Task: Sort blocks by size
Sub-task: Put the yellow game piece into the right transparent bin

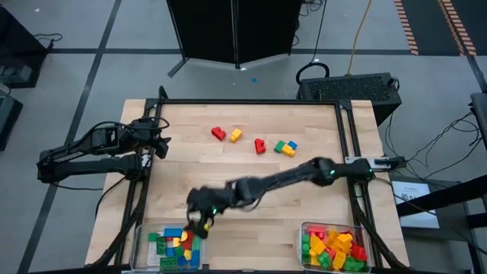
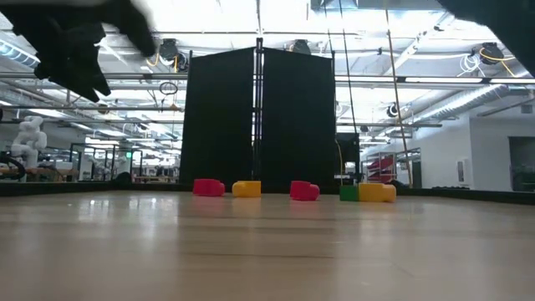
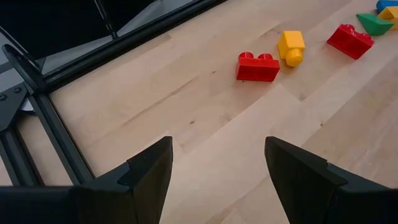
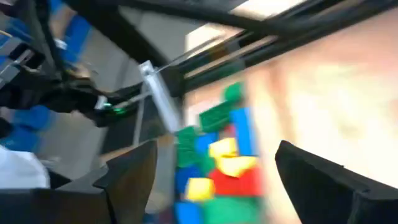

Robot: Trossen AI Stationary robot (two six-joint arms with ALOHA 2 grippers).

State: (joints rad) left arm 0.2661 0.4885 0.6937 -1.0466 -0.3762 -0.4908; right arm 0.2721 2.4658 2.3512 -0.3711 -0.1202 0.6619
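Several blocks lie loose on the table's far half: a red one (image 1: 218, 134), a yellow one (image 1: 236, 135), a second red one (image 1: 259, 145) and a green, yellow and blue cluster (image 1: 285, 147). The low view also shows them in a row (image 2: 247, 189). My right gripper (image 1: 199, 221) is open and empty over the near-left bin (image 1: 146, 242); its wrist view (image 4: 216, 149) looks down on the bin's blocks (image 4: 217, 168). My left gripper (image 1: 160, 144) is open and empty at the table's left edge (image 3: 217, 149), above bare wood.
A second clear bin (image 1: 303, 243) holding several blocks stands at the near right. A dark metal frame (image 1: 251, 101) runs along the table's far, left and right edges. The middle of the table is bare wood.
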